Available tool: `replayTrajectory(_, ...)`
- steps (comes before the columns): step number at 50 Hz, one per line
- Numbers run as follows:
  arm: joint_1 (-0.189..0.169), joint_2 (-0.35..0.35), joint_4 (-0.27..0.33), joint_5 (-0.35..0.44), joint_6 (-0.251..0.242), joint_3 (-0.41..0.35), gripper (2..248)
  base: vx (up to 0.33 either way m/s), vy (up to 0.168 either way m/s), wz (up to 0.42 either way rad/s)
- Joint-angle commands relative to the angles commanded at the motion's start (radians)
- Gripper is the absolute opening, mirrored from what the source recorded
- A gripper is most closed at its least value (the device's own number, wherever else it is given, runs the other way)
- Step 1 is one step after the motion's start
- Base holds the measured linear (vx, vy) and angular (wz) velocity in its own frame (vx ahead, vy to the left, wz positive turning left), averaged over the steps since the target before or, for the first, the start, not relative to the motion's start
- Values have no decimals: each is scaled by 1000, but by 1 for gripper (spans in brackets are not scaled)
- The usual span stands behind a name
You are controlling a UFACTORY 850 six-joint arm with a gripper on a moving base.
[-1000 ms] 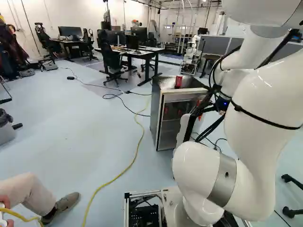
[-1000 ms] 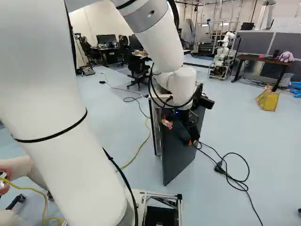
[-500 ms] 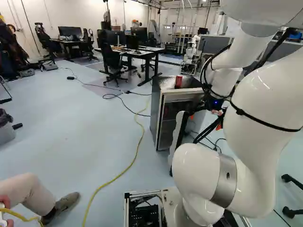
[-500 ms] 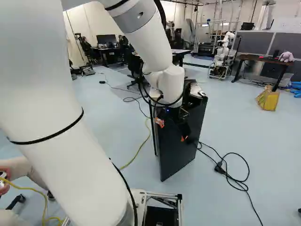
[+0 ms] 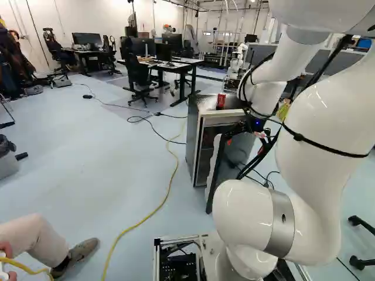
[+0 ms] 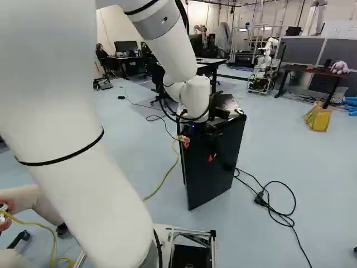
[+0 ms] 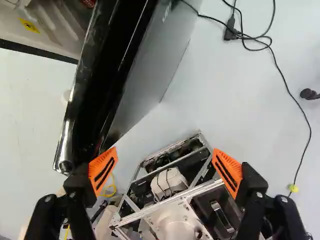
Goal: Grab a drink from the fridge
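End effector (image 6: 198,149) wide open, fridge door (image 6: 211,184) ajar, long axis upright, outer face seemingly baseward.

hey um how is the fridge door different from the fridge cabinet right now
The fridge door is a thin panel, swung open; the cabinet is a deep box.
The door's outer face is black, while the cabinet's opening has a pale frame.
The cabinet carries a red can on top; the door shows no can on it.
Both stand upright.
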State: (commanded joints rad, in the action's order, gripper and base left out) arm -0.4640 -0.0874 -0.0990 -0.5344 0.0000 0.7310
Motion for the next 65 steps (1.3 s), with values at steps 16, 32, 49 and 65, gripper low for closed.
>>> replayTrajectory(16, 45, -35, 0, 0, 0, 40, 247, 0, 0, 0)
replayTrajectory(32, 82, -73, 0, 0, 0, 85, 247, 0, 0, 0)
replayTrajectory(49, 117, -115, 0, 4, 0, 135, 247, 0, 0, 0)
replayTrajectory(65, 147, -154, 0, 12, 0, 184, 247, 0, 0, 0)
